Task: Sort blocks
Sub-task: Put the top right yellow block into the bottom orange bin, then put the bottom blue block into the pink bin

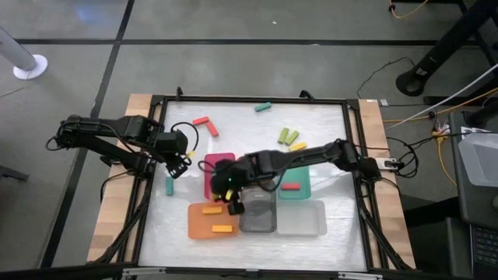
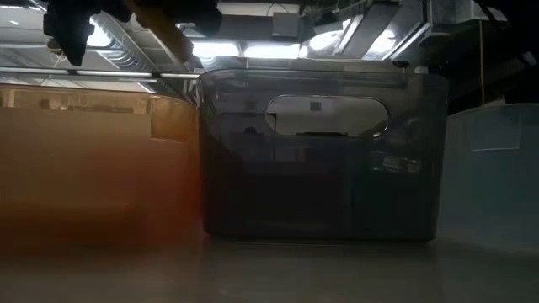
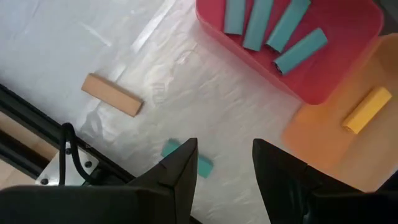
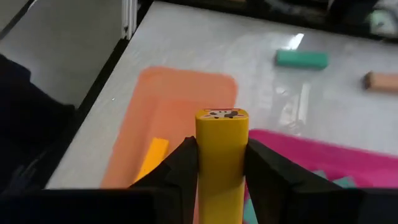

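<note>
A yellow block (image 4: 222,155) is clamped upright between the fingers of the right gripper (image 1: 232,204), which is held over the near middle of the table (image 1: 327,124), at the seam where the orange tray (image 1: 199,225), the red tray (image 1: 210,165) and the grey tray (image 1: 258,220) meet. Released here, the block could be tipped onto a rim or into the wrong tray, since it stands on end.

In the orange tray two yellow blocks (image 1: 212,209) are seen; in the red tray, four teal blocks (image 3: 268,28); in the teal tray (image 1: 303,187), one red block (image 1: 290,186). The clear tray (image 1: 302,219) appears empty.

The left gripper (image 3: 222,165) is kept near the table's left edge, fingers apart and empty, above a loose teal block (image 3: 203,164).
</note>
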